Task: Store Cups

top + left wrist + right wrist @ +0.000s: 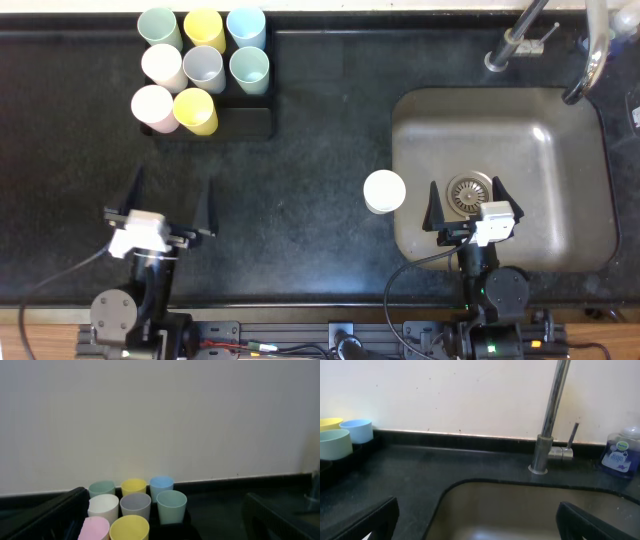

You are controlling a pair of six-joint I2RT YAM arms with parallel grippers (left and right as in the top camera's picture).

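Cups [204, 68] in tray [256, 122]; white cup [384, 191] at sink [545, 115] rim; left hand [173, 184], right hand [465, 186] both released, empty.

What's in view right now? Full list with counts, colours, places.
Counter: one, black, spans the scene.
Tray: one, black, far left of the counter, one corner free.
Stored cups: eight (two green, two yellow, blue, white, grey, pink), in the tray.
Loose cup: one, white, at the sink's left rim.
Sink: one, steel, right side.
Tap: one, chrome, behind the sink.
Soap bottle: one, blue, beside the tap.
Left pincer: open, over the counter.
Right pincer: open, over the sink.
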